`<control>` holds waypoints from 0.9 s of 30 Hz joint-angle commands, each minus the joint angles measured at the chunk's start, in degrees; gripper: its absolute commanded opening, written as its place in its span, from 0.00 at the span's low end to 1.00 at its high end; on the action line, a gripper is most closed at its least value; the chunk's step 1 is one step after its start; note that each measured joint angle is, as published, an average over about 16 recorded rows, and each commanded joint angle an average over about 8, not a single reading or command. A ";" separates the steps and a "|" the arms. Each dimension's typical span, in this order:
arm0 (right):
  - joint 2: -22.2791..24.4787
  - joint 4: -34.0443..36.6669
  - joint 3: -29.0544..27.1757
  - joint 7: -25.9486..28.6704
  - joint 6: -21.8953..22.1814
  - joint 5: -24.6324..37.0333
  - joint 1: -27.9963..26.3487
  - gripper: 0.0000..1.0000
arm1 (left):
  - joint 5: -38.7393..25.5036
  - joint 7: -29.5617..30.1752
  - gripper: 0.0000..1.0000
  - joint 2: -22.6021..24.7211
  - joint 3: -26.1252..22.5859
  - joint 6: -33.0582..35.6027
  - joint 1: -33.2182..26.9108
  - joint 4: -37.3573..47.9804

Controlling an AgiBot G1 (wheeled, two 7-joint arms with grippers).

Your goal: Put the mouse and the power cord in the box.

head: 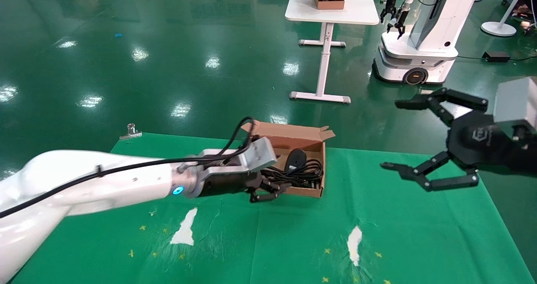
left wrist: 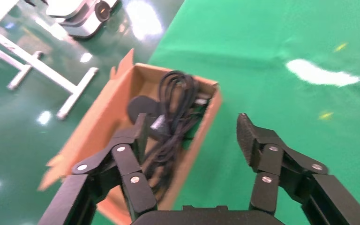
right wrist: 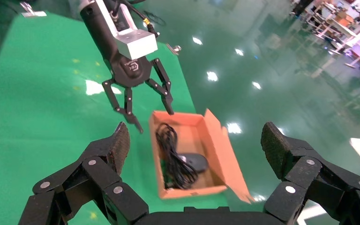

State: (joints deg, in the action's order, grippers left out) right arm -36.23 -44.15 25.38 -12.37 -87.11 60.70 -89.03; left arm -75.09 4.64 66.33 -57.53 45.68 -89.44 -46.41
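The box [head: 312, 140] sits at the centre of the head view, on the green-covered counter [head: 377, 233] near its far edge. The mouse [head: 295, 158] and the power cord [head: 300, 174] both lie inside the box, the cord coiled on the near side of the mouse. The left end effector [head: 268, 191] is at the box's near-left corner, its jaws spread and holding nothing. The right end effector [head: 396, 135] hangs at the right of the frame, well apart from the box, jaws wide and empty.
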 commanded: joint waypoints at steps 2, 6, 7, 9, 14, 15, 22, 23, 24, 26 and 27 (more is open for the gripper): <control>0.08 -2.03 -0.65 1.60 0.10 -1.30 1.90 1.00 | 2.35 0.43 1.00 -2.21 2.93 2.83 1.97 -1.92; 0.19 -4.71 -1.50 3.70 0.23 -3.02 4.40 1.00 | 5.44 1.00 1.00 -5.12 6.79 6.55 4.56 -4.45; 0.22 -5.39 -1.71 4.23 0.26 -3.45 5.03 1.00 | 6.22 1.14 1.00 -5.86 7.77 7.49 5.22 -5.09; 0.28 -6.74 -2.14 5.29 0.32 -4.31 6.29 1.00 | 7.78 1.43 1.00 -7.33 9.71 9.37 6.52 -6.36; 0.42 -10.14 -3.22 7.96 0.49 -6.49 9.46 1.00 | 11.70 2.15 1.00 -11.02 14.61 14.09 9.81 -9.56; 0.44 -10.79 -3.43 8.48 0.52 -6.91 10.07 1.00 | 12.45 2.29 1.00 -11.73 15.55 15.00 10.45 -10.18; 0.64 -15.52 -4.93 12.19 0.75 -9.94 14.48 1.00 | 17.91 3.29 1.00 -16.88 22.37 21.57 15.02 -14.65; 0.66 -16.21 -5.15 12.73 0.78 -10.38 15.13 1.00 | 18.70 3.44 1.00 -17.62 23.36 22.53 15.69 -15.29; 0.69 -16.87 -5.36 13.25 0.81 -10.80 15.74 1.00 | 19.46 3.58 1.00 -18.34 24.31 23.44 16.33 -15.91; 0.75 -18.22 -5.79 14.31 0.88 -11.67 17.01 1.00 | 21.03 3.86 1.00 -19.81 26.27 25.33 17.64 -17.20; 0.78 -18.91 -6.01 14.85 0.91 -12.10 17.64 1.00 | 21.82 4.01 1.00 -20.56 27.25 26.28 18.30 -17.84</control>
State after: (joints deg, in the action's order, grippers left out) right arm -35.45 -63.05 19.37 2.48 -86.20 48.60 -71.39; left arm -53.27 8.65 45.77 -30.27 71.95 -71.13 -64.25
